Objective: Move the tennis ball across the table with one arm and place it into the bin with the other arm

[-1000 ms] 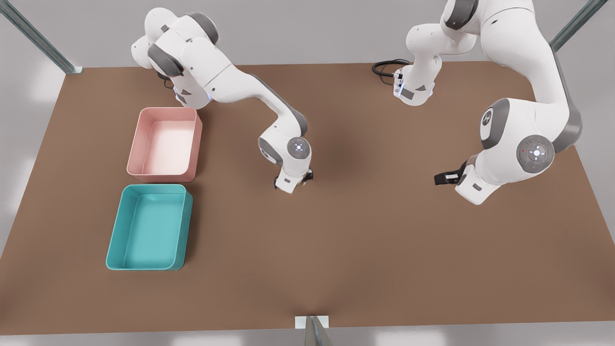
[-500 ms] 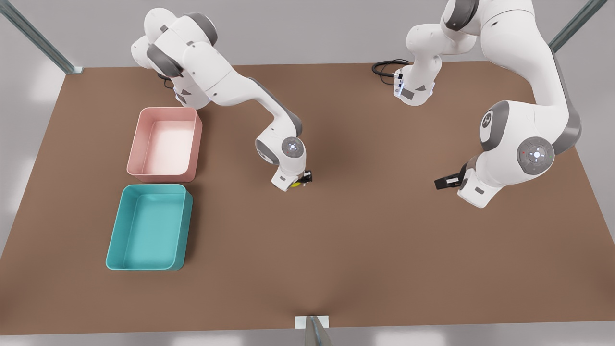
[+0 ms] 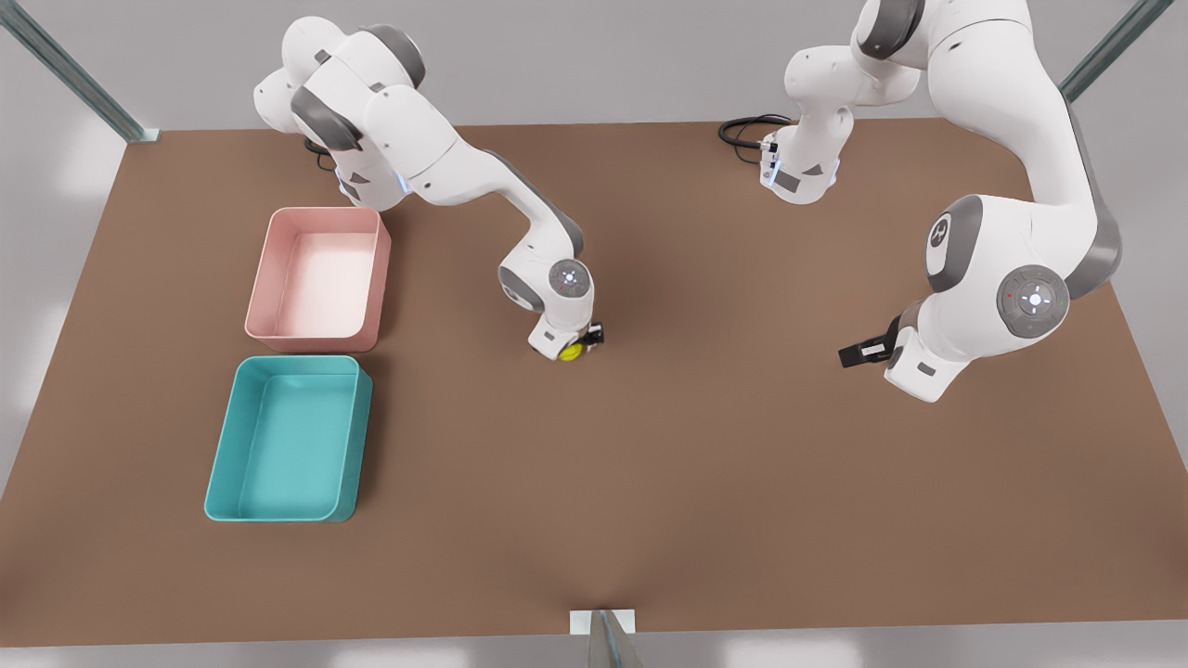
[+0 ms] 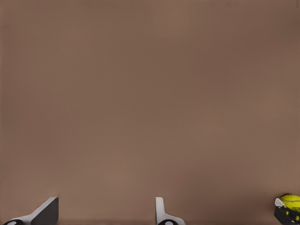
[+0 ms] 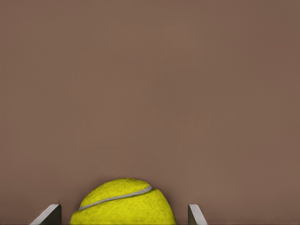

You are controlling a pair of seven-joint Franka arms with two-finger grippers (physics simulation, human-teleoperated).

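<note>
Here the ball (image 3: 569, 352) sits near the table's (image 3: 650, 482) middle, between the fingers of the right gripper (image 3: 574, 351); in the right wrist view the ball (image 5: 123, 202) lies between the two fingertips (image 5: 48, 215) with a gap on each side, so the fingers look apart and not yet closed on it, though whether they touch it I cannot tell. The left gripper (image 3: 858, 352) waits toward the table's right edge in the front view, fingers spread and empty. The bin (image 3: 221, 464) stands by the left edge near the front corner, with nothing in it, next to a pink tray (image 3: 264, 278). Judging from this, the crossing is done; the grasp, carry and drop remain.
</note>
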